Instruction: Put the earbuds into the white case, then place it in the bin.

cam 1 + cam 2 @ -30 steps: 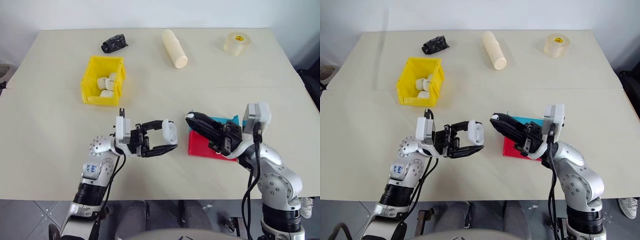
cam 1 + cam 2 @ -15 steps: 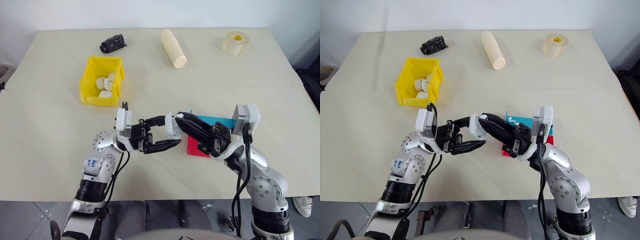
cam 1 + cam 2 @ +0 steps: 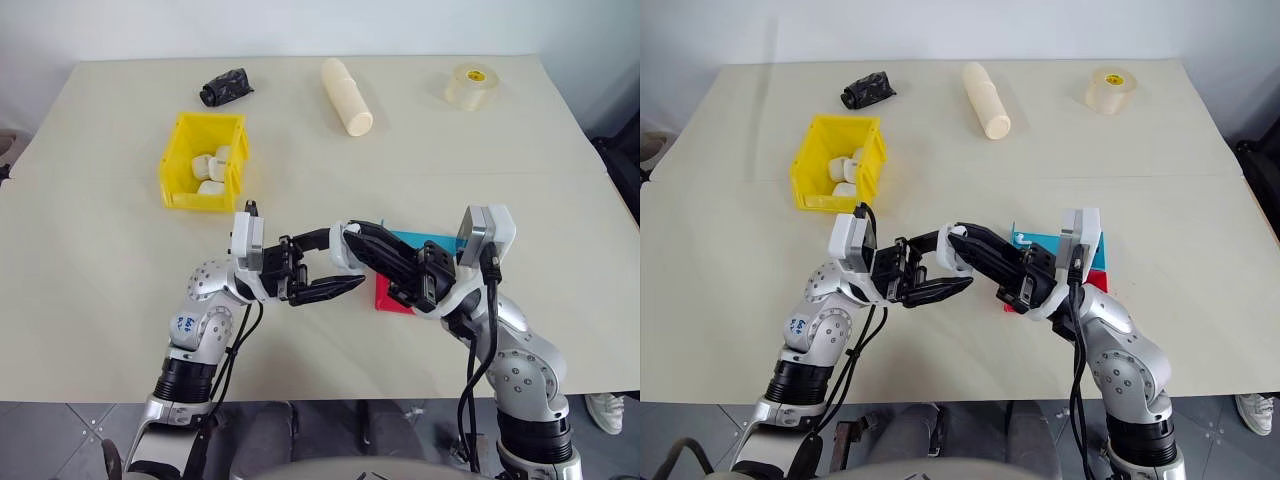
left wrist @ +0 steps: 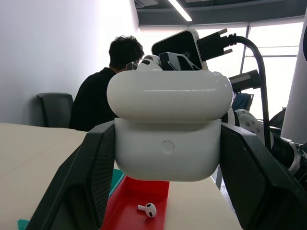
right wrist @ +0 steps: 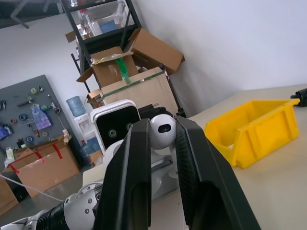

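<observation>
My left gripper (image 3: 345, 262) is shut on the white case (image 3: 346, 254), held up above the table; in the left wrist view the case (image 4: 168, 124) sits between the two black fingers with its rounded lid on top. My right gripper (image 3: 352, 232) reaches in from the right, its tips right at the top of the case. It is shut on a small white earbud (image 5: 163, 130). Another earbud (image 4: 147, 209) lies in the red tray (image 4: 127, 211). The yellow bin (image 3: 172, 160) stands at the far left with several white pieces inside.
The red tray (image 3: 390, 298) and a blue tray (image 3: 440, 243) lie under my right arm. A black crumpled object (image 3: 227, 86), a cream cylinder (image 3: 347, 96) and a tape roll (image 3: 472, 85) sit along the far side. A person (image 4: 103, 91) sits behind.
My right gripper has moved left with the earbud until its tips meet the case. The left gripper has shifted slightly right toward it and still holds the case.
</observation>
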